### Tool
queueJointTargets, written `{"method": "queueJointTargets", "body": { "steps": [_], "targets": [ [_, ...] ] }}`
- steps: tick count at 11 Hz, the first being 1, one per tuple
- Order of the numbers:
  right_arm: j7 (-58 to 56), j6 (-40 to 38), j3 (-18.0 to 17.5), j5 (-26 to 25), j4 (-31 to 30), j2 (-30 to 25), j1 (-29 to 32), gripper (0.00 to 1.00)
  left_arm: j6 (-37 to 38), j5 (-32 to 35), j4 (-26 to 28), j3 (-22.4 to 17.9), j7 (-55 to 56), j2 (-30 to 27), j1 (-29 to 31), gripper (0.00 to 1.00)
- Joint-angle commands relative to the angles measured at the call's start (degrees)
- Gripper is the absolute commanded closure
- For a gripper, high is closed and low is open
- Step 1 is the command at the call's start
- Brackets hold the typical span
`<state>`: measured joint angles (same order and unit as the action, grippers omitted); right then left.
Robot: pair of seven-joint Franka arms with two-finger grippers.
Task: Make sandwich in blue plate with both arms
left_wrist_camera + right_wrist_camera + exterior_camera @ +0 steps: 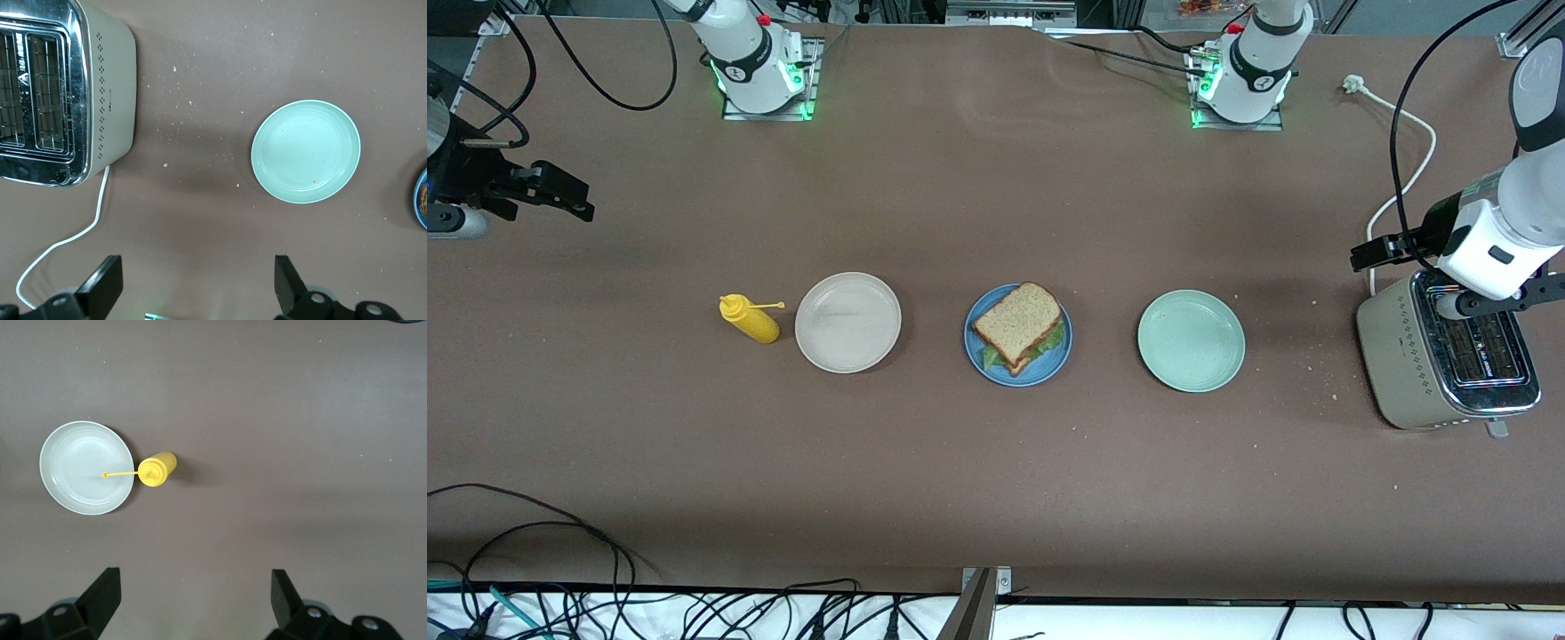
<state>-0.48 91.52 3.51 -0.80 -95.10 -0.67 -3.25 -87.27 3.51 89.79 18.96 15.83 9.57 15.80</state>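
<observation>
The sandwich [1018, 327], brown speckled toast on top with green lettuce showing at its edges, lies on the blue plate [1036, 373] at the table's middle. Only a sliver of the blue plate's rim [421, 200] shows in the left wrist view. My left gripper [1362, 257] [193, 287] hangs open and empty over bare table beside the toaster, at the left arm's end. Toward the right arm's end of the table, my right gripper [574, 197] [192, 597] is open with nothing in it, also over bare table.
A beige plate [847, 322] [73, 453] and a yellow squeeze bottle [750, 318] [155, 469] stand toward the right arm's end. A pale green plate [1191, 340] [305, 151] and a toaster [1445, 360] [60, 93] with its white cord [1405, 178] sit toward the left arm's end. Crumbs lie around them.
</observation>
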Motion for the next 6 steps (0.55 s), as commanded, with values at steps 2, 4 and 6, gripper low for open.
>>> {"method": "queueJointTargets", "body": {
  "steps": [2, 4, 6],
  "targets": [
    [-0.66, -1.26, 0.0, 0.19, 1.4, 0.4, -0.09, 0.0, -2.8, -2.19, 7.31, -14.55, -4.67, -6.4, -14.02, 0.0],
    [-0.66, -1.26, 0.0, 0.19, 1.4, 0.4, -0.09, 0.0, -3.0, -2.46, 7.68, -23.13, -4.76, -6.85, -22.09, 0.0],
    [-0.66, -1.26, 0.0, 0.18, 1.4, 0.4, -0.09, 0.0, -3.0, -3.6, 7.33, -23.62, -4.85, -6.85, -21.96, 0.0]
  ]
}}
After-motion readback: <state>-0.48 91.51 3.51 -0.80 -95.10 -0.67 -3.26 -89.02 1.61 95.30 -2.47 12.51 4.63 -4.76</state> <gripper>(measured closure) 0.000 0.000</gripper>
